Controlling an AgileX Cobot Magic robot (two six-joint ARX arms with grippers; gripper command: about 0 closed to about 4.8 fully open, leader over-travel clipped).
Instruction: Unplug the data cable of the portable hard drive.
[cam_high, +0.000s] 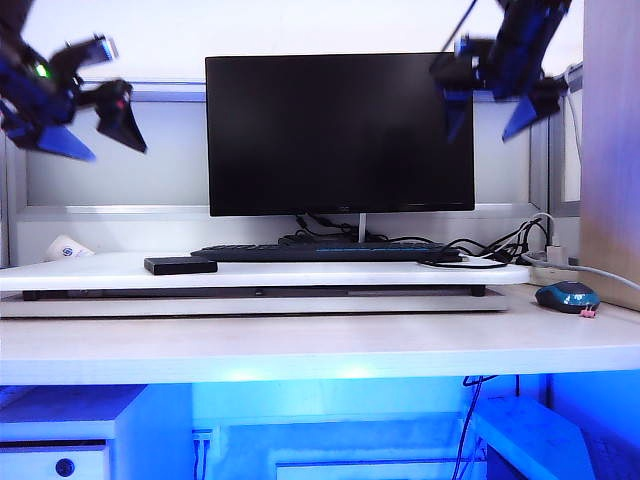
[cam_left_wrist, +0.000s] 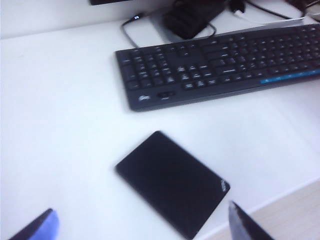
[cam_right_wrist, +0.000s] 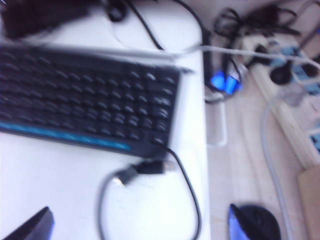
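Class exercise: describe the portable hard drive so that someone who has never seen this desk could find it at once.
Find the monitor, then the long black keyboard on the white platform below it. The portable hard drive lies apart, nearer the platform's front left edge: a small, flat, plain black slab with no keys.

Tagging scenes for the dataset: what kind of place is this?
Most likely an office desk workstation: a monitor on a white riser, a black keyboard in front of it, a mouse on the desk, and a power strip tangled with cords.
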